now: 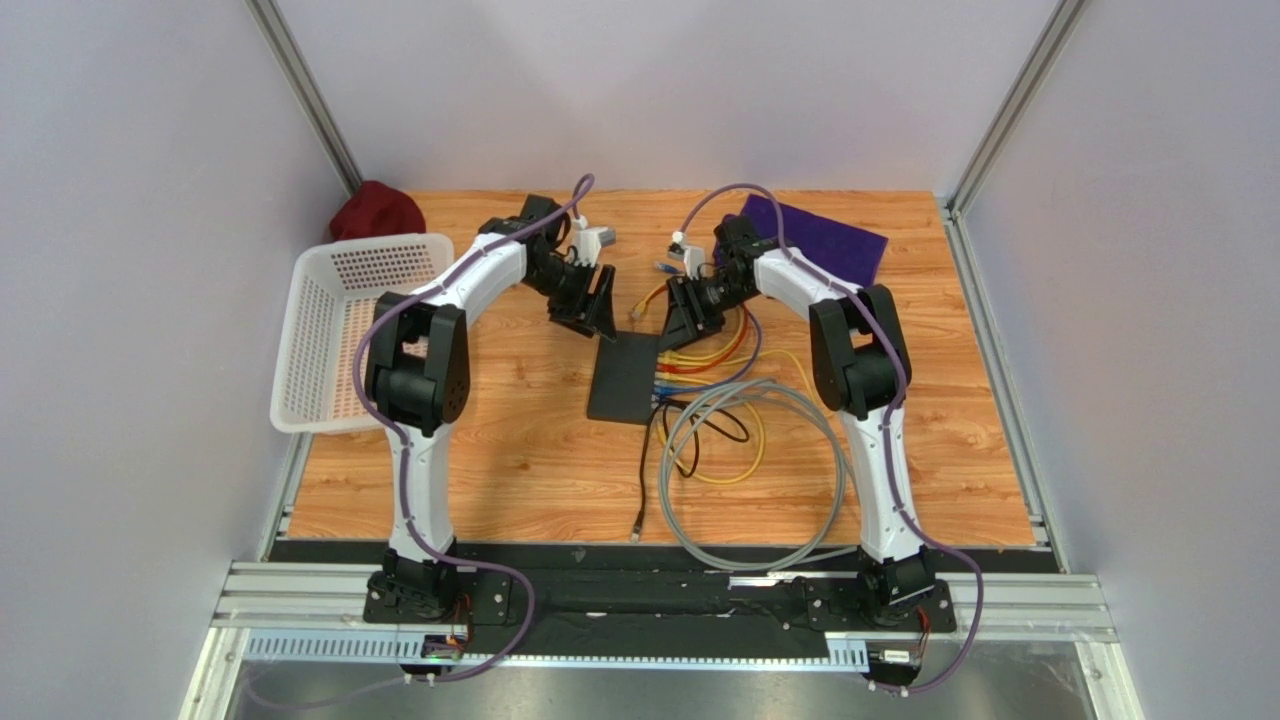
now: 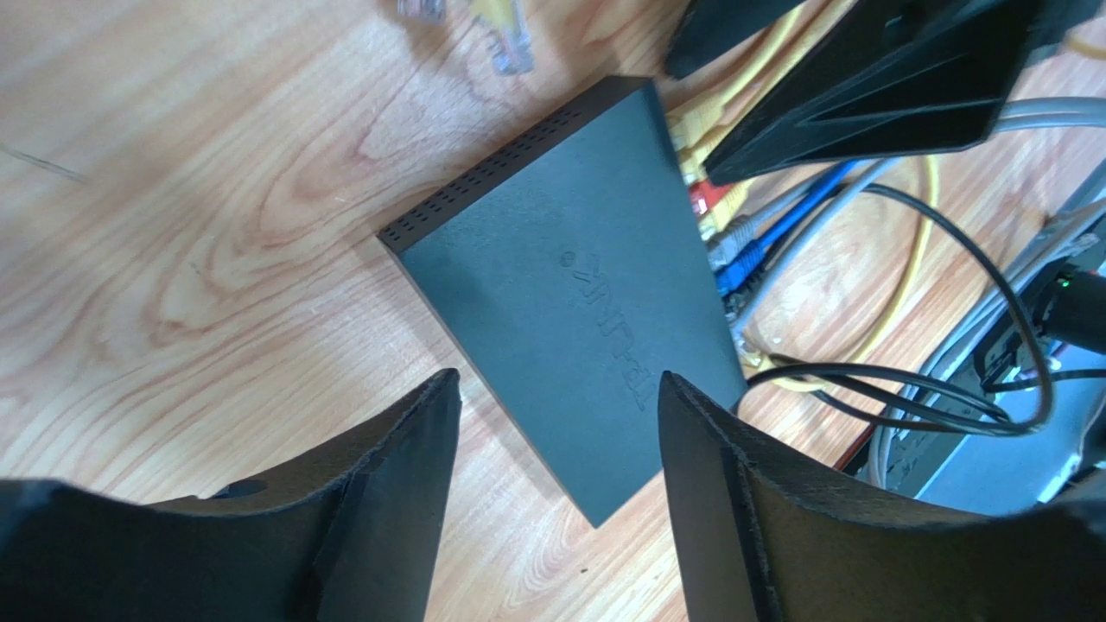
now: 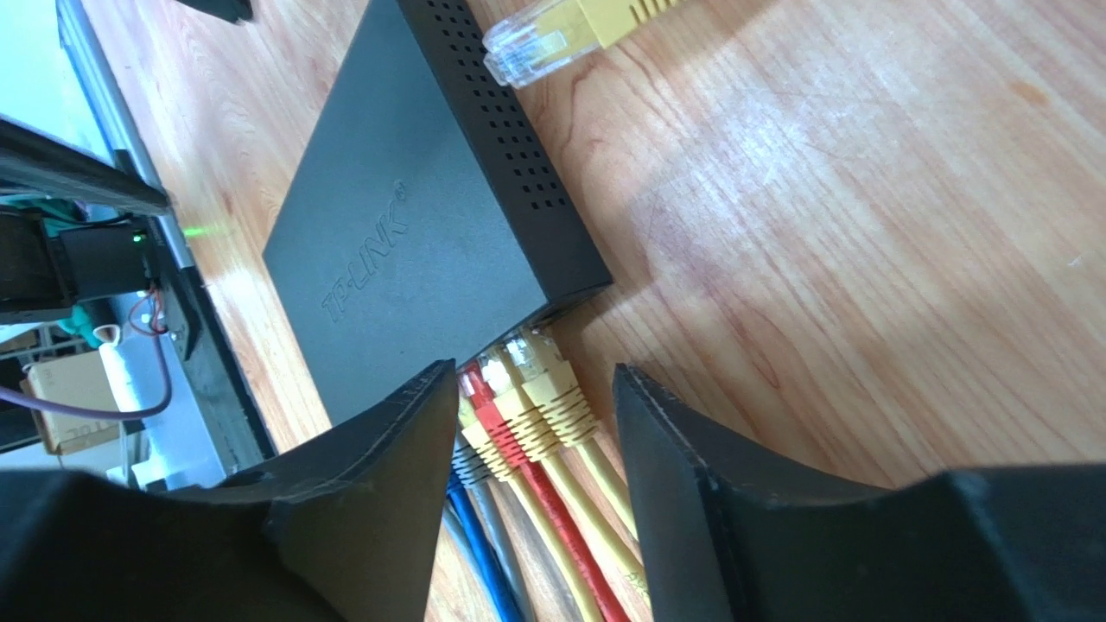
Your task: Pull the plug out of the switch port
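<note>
The switch [image 1: 627,375] is a flat matte-black box in the middle of the table; it also shows in the left wrist view [image 2: 571,279] and the right wrist view [image 3: 390,207]. Several plugs sit in its right side: yellow [image 3: 552,382], red [image 3: 487,408], blue and grey ones. My right gripper [image 3: 535,379] is open above the plugs, its fingers on either side of the yellow and red ones, touching none. My left gripper [image 2: 558,389] is open above the switch's far corner, holding nothing. A loose yellow plug [image 3: 565,33] lies by the switch's far edge.
A white mesh basket [image 1: 353,330] stands at the left edge. A dark red cloth [image 1: 376,210] and a purple mat [image 1: 819,233] lie at the back. Coiled grey, yellow and black cables [image 1: 744,443] lie to the right of the switch.
</note>
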{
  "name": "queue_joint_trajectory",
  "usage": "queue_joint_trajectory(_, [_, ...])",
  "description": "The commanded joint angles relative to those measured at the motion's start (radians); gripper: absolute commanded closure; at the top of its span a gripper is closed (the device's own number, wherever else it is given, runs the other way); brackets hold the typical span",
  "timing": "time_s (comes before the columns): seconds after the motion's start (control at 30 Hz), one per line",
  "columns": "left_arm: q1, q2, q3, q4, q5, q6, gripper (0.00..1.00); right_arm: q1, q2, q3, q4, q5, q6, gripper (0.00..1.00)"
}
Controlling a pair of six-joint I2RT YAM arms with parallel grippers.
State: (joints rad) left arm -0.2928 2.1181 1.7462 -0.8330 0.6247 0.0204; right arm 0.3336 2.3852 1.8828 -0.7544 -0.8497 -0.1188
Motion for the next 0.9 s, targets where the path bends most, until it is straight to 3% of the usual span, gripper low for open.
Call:
queue_joint_trajectory(0.0, [-0.008, 0.034, -0.022, -0.014, 0.023, -0.016, 0.35, -0.007, 0.022, -0.051, -0.013, 0.169, -0.019, 0.49])
queue_joint_trajectory(0.37, [-0.026, 0.134, -0.001, -0.017, 0.032, -0.017, 0.38, -0.007, 0.061, -0.07, -0.019, 0.123, -0.001, 0.58])
queue_joint_trajectory(0.67, [-0.035, 0.18, 0.032, -0.04, 0.015, -0.008, 0.61, 0.025, 0.115, -0.007, -0.132, 0.055, -0.091, 0.65])
queue_joint_trajectory(0.87, [-0.04, 0.189, 0.041, -0.046, -0.01, -0.01, 0.64, 0.027, 0.121, -0.002, -0.132, 0.069, -0.087, 0.69])
